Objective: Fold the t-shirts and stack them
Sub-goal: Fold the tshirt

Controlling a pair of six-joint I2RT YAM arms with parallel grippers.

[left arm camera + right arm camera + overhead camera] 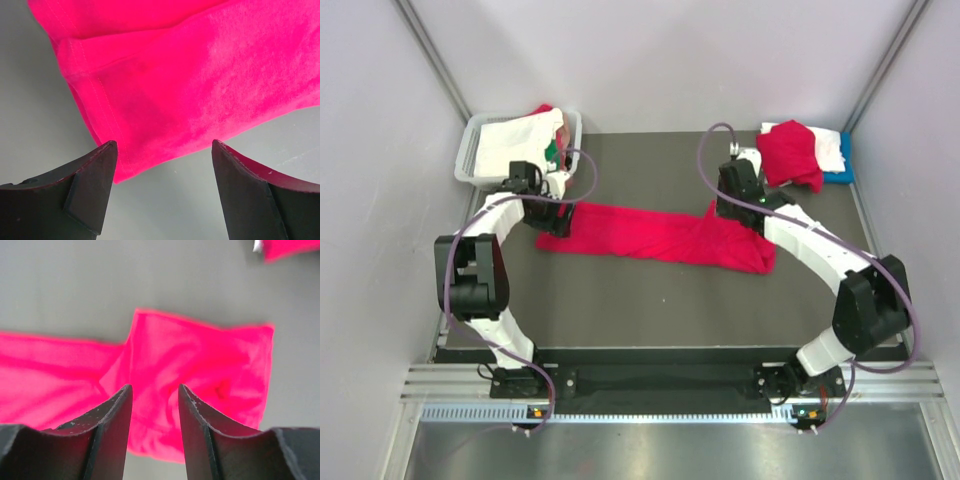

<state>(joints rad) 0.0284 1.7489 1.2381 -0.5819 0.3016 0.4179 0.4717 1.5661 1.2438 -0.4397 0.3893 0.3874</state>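
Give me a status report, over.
Left fingers open over red shirt, left end. Right fingers part shut over its right end. Nothing blocking.

White-and-black arms (502,212), purple cables (701,155)

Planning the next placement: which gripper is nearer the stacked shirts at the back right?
Right. The right gripper is just front-left of the stacked shirts; the left gripper is across the table, at the far end of the spread red shirt.

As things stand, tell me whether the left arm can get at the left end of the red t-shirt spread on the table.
Probably yes. The left gripper stands open right over that end of the red t-shirt. The hemmed corner shows between its jaws, and nothing lies in the way.
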